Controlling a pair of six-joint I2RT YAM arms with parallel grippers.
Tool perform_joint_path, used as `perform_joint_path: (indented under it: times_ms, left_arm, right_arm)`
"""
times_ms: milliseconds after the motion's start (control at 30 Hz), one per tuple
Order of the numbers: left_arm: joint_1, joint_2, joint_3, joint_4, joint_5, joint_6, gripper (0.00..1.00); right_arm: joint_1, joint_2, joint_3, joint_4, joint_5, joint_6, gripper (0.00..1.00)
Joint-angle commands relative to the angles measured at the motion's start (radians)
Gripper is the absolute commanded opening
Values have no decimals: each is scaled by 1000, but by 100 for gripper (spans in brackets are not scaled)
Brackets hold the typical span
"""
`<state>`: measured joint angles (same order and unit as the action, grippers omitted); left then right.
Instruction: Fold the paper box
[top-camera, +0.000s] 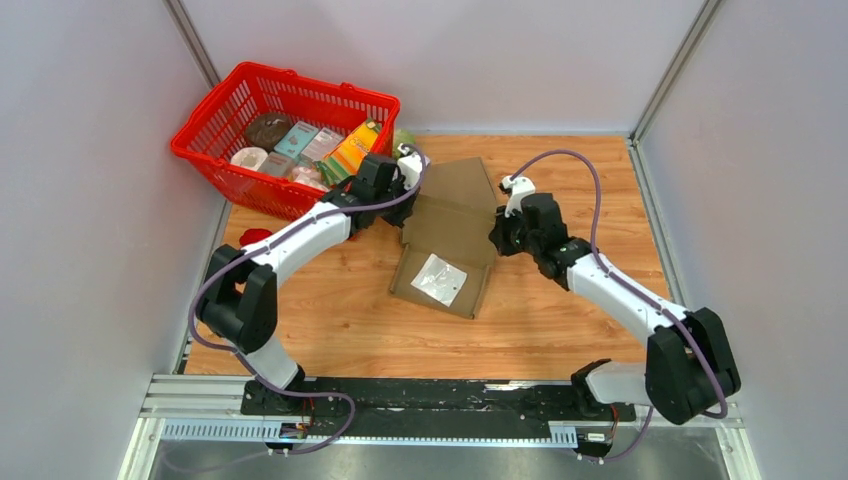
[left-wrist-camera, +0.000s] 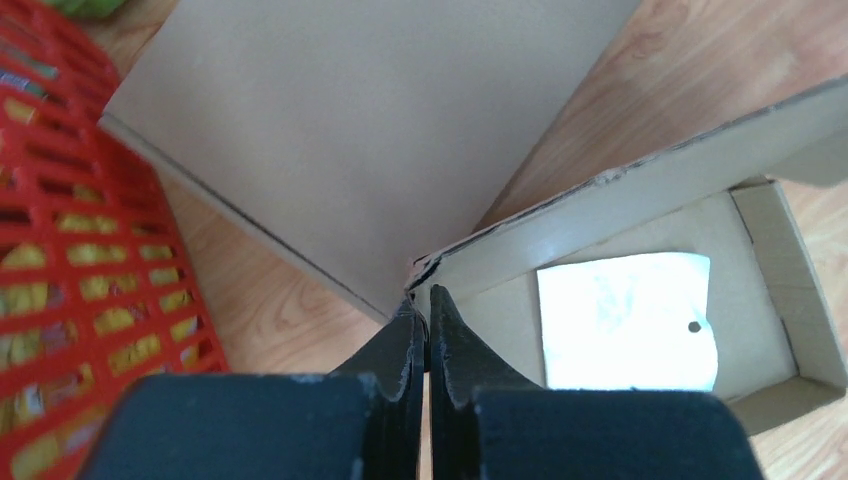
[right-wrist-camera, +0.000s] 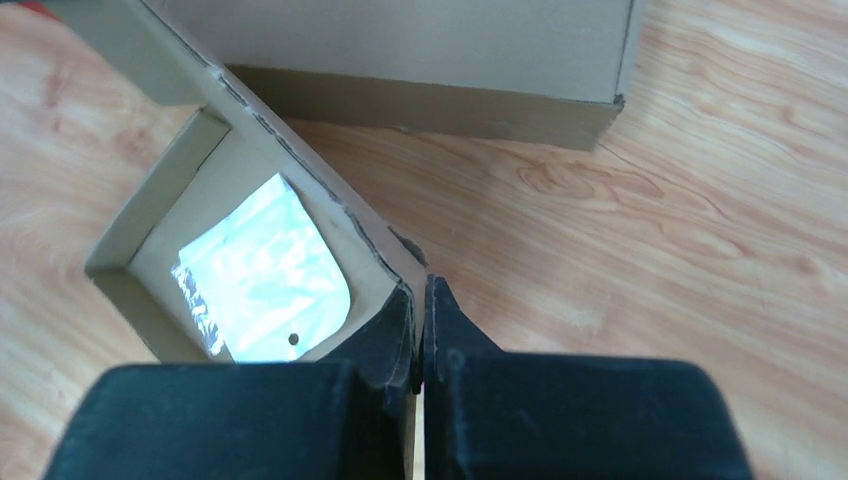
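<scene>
Two grippers meet at the box (top-camera: 445, 250) mid-table in the overhead view: the left gripper (top-camera: 405, 205) at its far-left corner, the right gripper (top-camera: 497, 238) at the right wall. Bare table (top-camera: 340, 320) lies open on the near side and to the right. A red basket (top-camera: 215, 125) of groceries sits near the lid (top-camera: 470, 185).

From the left wrist, the left gripper (left-wrist-camera: 428, 305) is clenched on the wall's corner where the lid (left-wrist-camera: 380, 130) begins. The basket (left-wrist-camera: 60, 250) crowds the left edge, and a clear slip (left-wrist-camera: 625, 320) lies inside the box (left-wrist-camera: 620, 190).

From the right wrist, the right gripper (right-wrist-camera: 420, 295) pinches the end of the box (right-wrist-camera: 300, 170) wall. The lid (right-wrist-camera: 420, 40) spreads beyond, with open wood to the right.
</scene>
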<state>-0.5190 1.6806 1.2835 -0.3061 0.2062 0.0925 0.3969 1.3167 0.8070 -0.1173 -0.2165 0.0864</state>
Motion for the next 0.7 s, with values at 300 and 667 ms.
perform_joint_path:
  times_ms: [300, 667]
  left_arm:
    - [-162, -243, -257, 275, -654, -516, 0]
    - [-230, -325, -472, 436, -712, -588, 0]
  right_arm:
    - [354, -148, 15, -54, 1035, 601, 9]
    - [493, -93, -101, 69, 1287, 676, 8]
